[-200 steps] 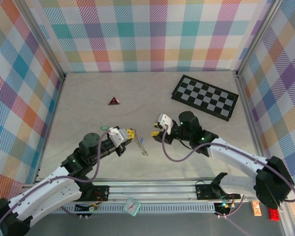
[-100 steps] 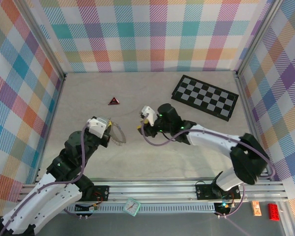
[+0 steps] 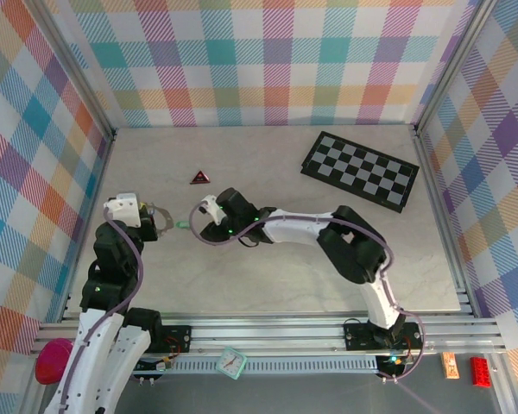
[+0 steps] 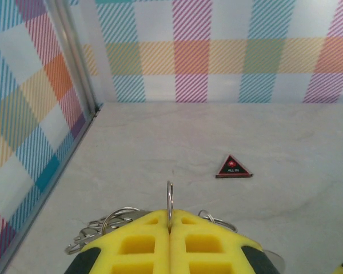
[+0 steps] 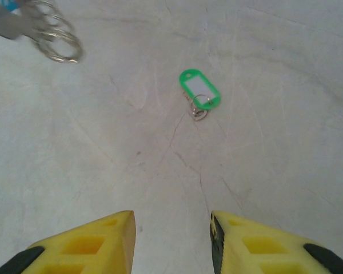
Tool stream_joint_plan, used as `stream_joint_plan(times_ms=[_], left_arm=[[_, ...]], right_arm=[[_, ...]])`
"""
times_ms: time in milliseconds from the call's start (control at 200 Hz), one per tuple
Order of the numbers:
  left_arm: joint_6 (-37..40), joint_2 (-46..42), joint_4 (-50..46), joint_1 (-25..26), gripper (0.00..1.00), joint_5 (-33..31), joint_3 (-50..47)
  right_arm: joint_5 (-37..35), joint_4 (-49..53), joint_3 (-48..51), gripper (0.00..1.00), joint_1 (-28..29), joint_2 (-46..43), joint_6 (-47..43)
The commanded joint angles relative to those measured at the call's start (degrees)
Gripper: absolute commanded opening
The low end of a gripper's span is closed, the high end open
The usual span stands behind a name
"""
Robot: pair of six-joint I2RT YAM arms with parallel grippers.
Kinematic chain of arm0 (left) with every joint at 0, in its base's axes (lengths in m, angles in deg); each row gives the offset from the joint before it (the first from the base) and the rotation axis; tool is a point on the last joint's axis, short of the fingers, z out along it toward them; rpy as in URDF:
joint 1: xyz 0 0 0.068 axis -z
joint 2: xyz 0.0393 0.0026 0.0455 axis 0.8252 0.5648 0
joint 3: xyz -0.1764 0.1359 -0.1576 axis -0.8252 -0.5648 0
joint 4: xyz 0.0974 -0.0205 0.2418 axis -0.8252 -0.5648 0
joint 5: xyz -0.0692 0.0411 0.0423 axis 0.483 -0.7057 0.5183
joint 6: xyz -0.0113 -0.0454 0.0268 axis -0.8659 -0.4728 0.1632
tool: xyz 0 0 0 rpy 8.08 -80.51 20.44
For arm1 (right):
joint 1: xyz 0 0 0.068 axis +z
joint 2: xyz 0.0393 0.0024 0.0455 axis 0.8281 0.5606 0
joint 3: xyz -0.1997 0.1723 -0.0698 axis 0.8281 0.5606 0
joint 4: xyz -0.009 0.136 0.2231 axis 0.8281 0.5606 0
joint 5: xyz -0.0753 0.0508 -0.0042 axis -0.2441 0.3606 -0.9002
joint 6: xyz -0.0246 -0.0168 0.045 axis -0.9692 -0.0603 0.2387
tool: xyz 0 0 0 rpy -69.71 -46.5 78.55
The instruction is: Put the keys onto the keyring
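Both arms have swung leftward since the earlier frame; left gripper (image 4: pixel 170 221), just left of the green key tag (image 5: pixel 199 91), is clamped shut on the upright keyring (image 4: pixel 170 200), keys (image 4: pixel 96 230) bunched beside its fingers; right gripper (image 5: pixel 171 221), just right of the tag, stands partly open and empty.

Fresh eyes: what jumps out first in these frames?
The right arm reaches far leftward, its open right gripper poised before a green key tag lying left of centre. Beside it the left gripper is shut on the keyring, held edge-up; the chequered board lies far right.
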Motion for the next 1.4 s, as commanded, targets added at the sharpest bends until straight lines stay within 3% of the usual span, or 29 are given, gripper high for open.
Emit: stream_joint_plan(times_ms=[0,370,635,760,1110,1395], left_arm=[[-3.96,0.03,5.98,-2.31,0.0,0.67,-1.04],[-5.82,0.01,8.1,-5.2,0.0,0.34,-1.66],[-5.33,-1.01,7.3,-5.33,0.0,1.13,-1.09],[-4.93,-1.28,6.72,-5.3,0.0,1.36,-0.7],[-4.37,-1.64,5.73,-5.35,0.0,4.45,-0.28],[-4.09,-0.14,5.45,-5.31,0.0,12.23,0.1]], right_arm=[[-2.59,1.26,-5.74,0.4,1.04,3.42,2.74],[-2.03,5.27,-21.28,0.43,2.22,16.61,1.09],[-9.16,11.96,-31.54,0.42,3.94,23.78,-0.77],[-12.28,13.67,-33.22,0.36,4.6,25.03,-1.23],[-16.33,7.01,-18.02,0.03,4.83,14.9,-2.52],[-14.6,2.44,3.9,0.0,4.18,0.43,-3.12]])
